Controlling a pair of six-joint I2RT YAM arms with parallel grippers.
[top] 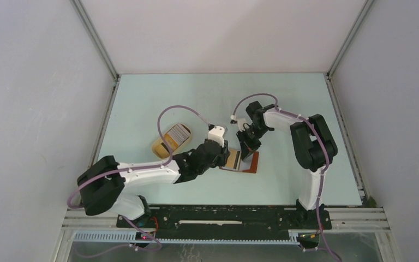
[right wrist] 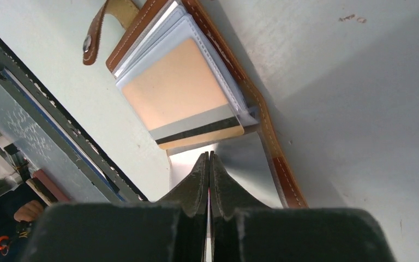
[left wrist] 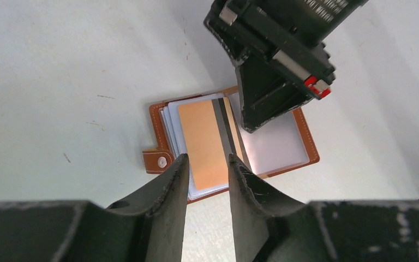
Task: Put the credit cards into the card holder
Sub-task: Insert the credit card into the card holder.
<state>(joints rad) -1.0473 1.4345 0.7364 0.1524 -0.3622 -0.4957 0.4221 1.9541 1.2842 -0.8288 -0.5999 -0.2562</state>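
**A:** Progress?

**B:** One orange card [left wrist: 207,139] appears part-seated in the open card holder [left wrist: 157,125] on the surface. Left gripper [left wrist: 208,159] jaws slightly apart, empty. Right gripper [right wrist: 208,158] jaws closed, nothing visible between. Other credit cards [top: 178,131] lie in the tray [top: 161,146].

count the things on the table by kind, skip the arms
card holder: 1
orange card lying on the open holder: 1
tray: 1
stack of cards in the tray: 1 (single cards too small to count)
total: 4
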